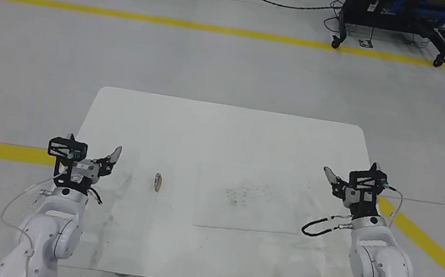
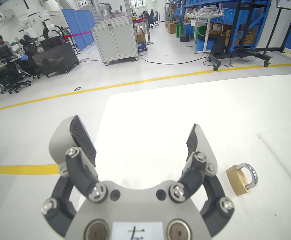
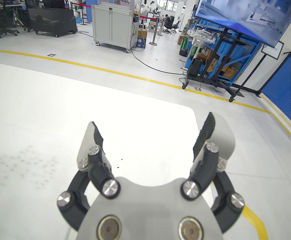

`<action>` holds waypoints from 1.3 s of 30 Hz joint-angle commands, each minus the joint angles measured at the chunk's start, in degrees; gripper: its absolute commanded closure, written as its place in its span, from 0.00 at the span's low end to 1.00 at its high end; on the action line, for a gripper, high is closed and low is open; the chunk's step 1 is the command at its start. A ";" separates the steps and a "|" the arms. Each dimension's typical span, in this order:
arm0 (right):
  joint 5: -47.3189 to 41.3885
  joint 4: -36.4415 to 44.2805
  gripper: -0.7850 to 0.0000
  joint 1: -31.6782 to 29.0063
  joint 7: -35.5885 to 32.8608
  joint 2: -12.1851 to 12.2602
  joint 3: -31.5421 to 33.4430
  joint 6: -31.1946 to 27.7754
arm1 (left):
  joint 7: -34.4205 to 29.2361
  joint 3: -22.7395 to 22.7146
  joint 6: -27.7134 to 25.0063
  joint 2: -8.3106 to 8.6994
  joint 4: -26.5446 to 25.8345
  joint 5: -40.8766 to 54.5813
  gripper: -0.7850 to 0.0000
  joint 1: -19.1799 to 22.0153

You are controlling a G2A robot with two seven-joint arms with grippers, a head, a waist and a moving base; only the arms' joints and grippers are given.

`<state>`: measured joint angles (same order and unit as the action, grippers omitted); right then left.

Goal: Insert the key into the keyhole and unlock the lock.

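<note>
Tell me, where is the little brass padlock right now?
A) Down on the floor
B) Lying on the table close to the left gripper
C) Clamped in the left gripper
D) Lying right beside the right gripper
B: the padlock lies on the white table just beside the left gripper, which is open and holds nothing; the right gripper is at the table's right side, away from it.

Left arm (image 1: 51, 230): white, at the near left, forearm aimed forward; left pincer (image 2: 136, 127) with ribbed fingers spread wide, nothing between them. Right arm (image 1: 383, 272): white, at the near right, forearm aimed forward; right pincer (image 3: 151, 122) likewise spread wide and empty.
</note>
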<state>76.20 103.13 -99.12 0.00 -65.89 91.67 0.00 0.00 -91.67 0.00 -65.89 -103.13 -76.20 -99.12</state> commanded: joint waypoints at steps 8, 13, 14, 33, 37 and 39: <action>2.06 3.79 0.00 -2.20 1.57 -0.32 -6.20 -5.29 | 0.00 0.00 0.00 0.00 0.00 0.00 0.00 0.00; 0.73 6.48 0.00 -3.34 0.27 -0.53 -8.98 -8.04 | 0.00 0.00 0.00 0.00 0.00 0.00 0.00 0.00; 0.73 6.48 0.00 -3.34 0.27 -0.53 -8.98 -8.04 | 0.00 0.00 0.00 0.00 0.00 0.00 0.00 0.00; 10.90 1.52 0.00 0.80 8.72 -0.41 -17.72 -20.99 | 0.00 0.00 0.00 0.00 0.00 0.00 0.00 0.00; 13.38 -2.34 0.00 4.76 10.49 -0.01 -19.57 -30.85 | 0.00 0.00 0.00 0.00 0.00 0.00 0.00 0.00; 15.54 -4.35 0.00 6.90 10.54 0.17 -20.57 -34.84 | 0.00 0.00 0.00 0.00 0.00 0.00 0.00 0.00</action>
<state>90.40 99.89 -93.45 10.66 -65.81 71.64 -32.41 0.00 -91.67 0.00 -65.89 -103.13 -76.20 -99.12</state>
